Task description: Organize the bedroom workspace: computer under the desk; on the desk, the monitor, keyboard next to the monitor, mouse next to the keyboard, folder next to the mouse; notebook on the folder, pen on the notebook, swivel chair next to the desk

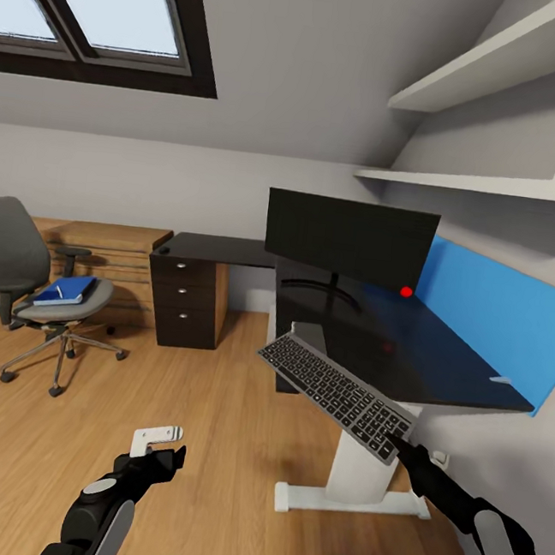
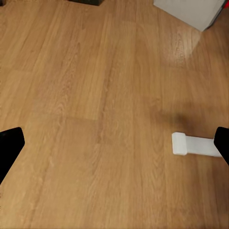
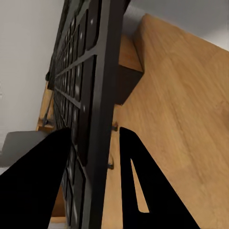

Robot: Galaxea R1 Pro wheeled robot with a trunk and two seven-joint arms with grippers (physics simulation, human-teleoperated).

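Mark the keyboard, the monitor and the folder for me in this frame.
keyboard (image 1: 337,395): head view, middle of the grey key field.
monitor (image 1: 349,237): head view, centre of the black screen.
folder (image 1: 67,289): head view, blue cover, lying on the swivel chair (image 1: 5,246) seat.

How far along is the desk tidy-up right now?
Done: the monitor stands on the desk. In hand: the right gripper holds the keyboard by one end, off the desk's front edge. Left: the folder lies on the swivel chair.
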